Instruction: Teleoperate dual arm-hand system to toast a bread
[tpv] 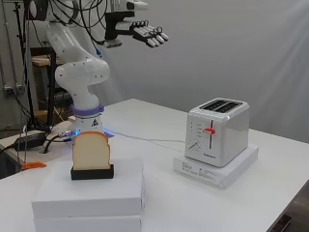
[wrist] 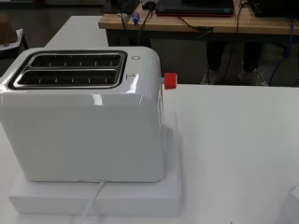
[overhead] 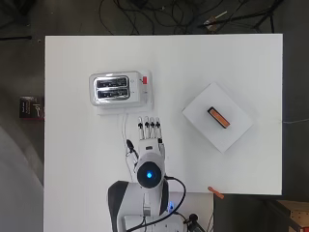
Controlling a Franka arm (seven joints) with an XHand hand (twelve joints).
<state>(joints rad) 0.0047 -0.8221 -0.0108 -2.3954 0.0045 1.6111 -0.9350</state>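
Glossy white toaster [overhead: 117, 89] with chrome-rimmed slots (both empty) and red lever [wrist: 170, 80], on a flat white box [tpv: 217, 167], hand [tpv: 147, 33] raised, fingers straight, holding nothing, smooth bread slice [tpv: 91, 151] upright in black holder [tpv: 92, 172] atop stacked white boxes [tpv: 89, 200], print unreadable

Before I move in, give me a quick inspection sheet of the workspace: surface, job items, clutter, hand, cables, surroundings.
Surface: white table, mostly bare.
Job's things: white toaster on a flat white box, both slots empty, red lever up; bread slice upright in a black holder on stacked white boxes.
Clutter: small orange object at the table's near edge.
Hand: hand open, raised high above the table, holding nothing.
Cables: white toaster cord runs toward the arm's base; dark cables on the floor beyond the table.
Surroundings: wooden bench behind the toaster.
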